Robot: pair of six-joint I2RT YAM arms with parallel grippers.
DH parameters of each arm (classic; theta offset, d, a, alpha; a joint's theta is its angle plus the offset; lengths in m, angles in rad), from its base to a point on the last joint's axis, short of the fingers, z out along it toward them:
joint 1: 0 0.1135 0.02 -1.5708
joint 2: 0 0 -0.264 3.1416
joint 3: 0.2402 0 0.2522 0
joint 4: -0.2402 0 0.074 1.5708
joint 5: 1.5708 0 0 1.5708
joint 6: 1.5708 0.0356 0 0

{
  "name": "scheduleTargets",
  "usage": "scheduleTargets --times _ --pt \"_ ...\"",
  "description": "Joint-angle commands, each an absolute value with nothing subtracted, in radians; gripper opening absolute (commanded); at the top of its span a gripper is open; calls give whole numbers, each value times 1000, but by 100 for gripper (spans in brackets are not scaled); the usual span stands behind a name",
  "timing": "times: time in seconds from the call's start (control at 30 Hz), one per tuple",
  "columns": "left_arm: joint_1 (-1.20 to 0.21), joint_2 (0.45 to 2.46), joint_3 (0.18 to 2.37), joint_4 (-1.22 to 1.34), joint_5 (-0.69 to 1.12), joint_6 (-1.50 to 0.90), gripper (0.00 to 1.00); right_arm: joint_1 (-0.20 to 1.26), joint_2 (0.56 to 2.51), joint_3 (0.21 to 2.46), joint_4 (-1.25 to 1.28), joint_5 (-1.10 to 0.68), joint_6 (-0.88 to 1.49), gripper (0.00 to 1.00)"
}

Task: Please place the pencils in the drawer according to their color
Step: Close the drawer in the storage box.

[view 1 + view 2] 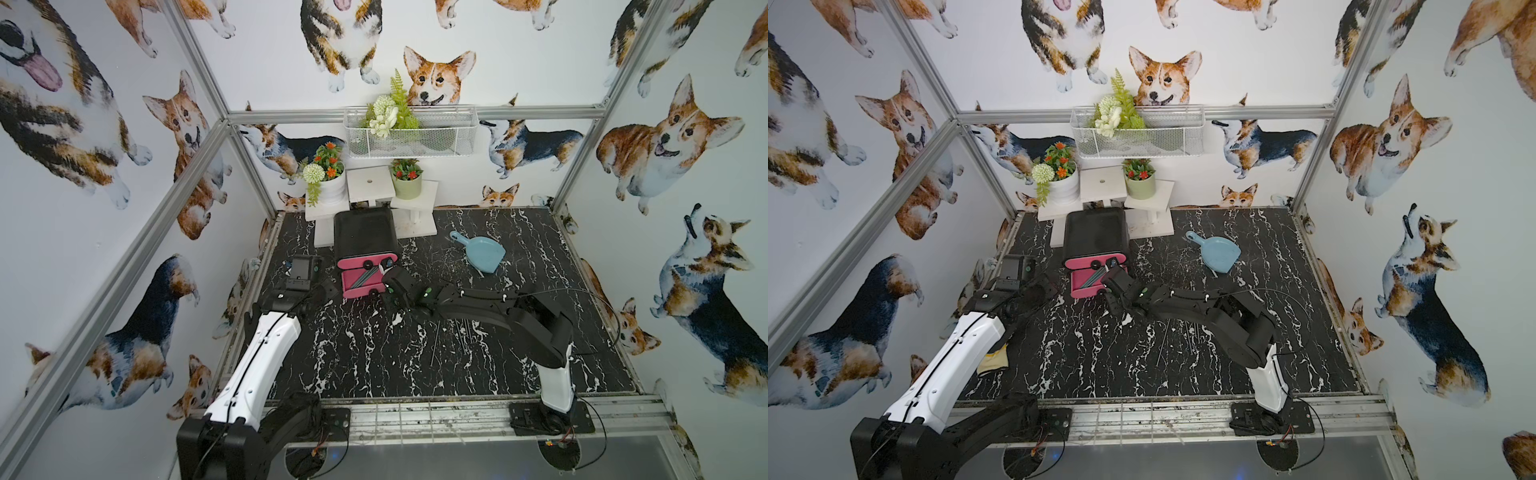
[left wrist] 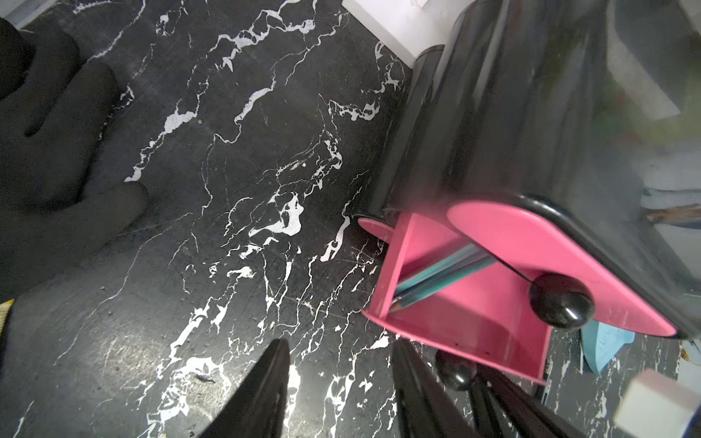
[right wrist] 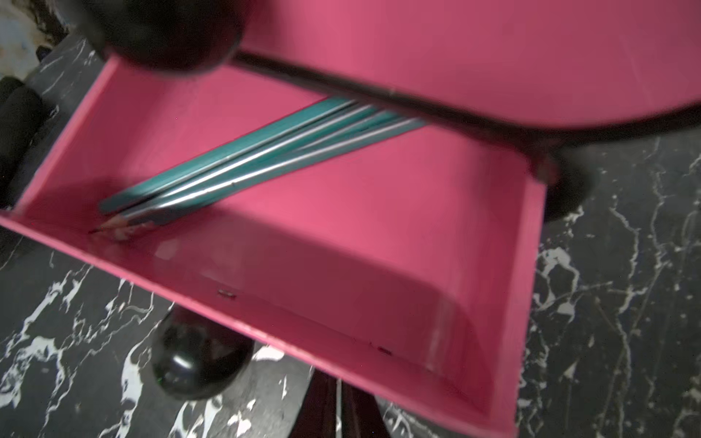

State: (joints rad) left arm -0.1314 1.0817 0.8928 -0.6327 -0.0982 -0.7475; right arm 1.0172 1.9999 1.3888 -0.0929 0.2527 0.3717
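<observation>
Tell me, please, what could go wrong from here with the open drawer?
1. The teal pencils lie diagonally in the open drawer, far ends under the drawer front above; closing it might wedge them.
2. The right gripper, shut, sits just in front of that drawer and could nudge it.
3. The loose pencils barely show against the black table, so a grasp may miss.

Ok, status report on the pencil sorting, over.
Left end effector open, empty, beside open drawer. Right end effector shut, close to that drawer. Teal pencils inside; loose pencils on table. Nothing across the opening.
</observation>
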Motion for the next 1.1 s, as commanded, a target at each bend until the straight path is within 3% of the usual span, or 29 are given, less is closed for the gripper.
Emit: scheduleTargets --times 0.0,0.5,0.67,1.07 --pt "-130 1074 879 -636 -92 -753 51 1004 2024 1430 -48 264 333 12" --pt "-130 1000 751 -545 -18 -785 79 972 2094 1456 123 342 330 13" --pt "-130 961 699 -473 -1 -794 86 971 2103 1419 222 379 386 18" --pt "-132 1004 641 -361 41 -794 75 951 2121 1416 264 361 511 25"
